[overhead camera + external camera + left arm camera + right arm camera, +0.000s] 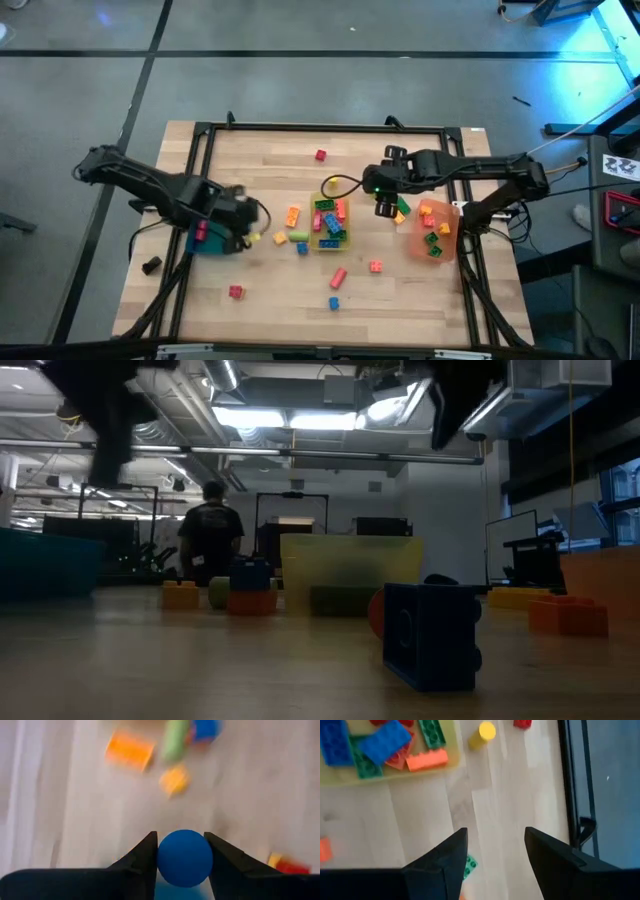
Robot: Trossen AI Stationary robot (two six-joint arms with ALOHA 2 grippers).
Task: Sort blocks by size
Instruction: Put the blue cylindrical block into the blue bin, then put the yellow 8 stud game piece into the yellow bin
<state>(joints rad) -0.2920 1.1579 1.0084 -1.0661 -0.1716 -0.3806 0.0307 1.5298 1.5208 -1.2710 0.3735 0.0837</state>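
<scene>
While clamped, blue round piece [184,858] sits between left fingers [137,862].

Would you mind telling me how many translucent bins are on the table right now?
3: a blue bin on the left side, a yellow bin in the middle, and an orange bin near the right edge. None seems hidden.

My left hand [184,851] holds the blue round piece [184,857]. Loose blocks [129,751] beyond it are blurred. A small green block [469,865] sits half hidden behind my right hand's finger [440,865].
</scene>
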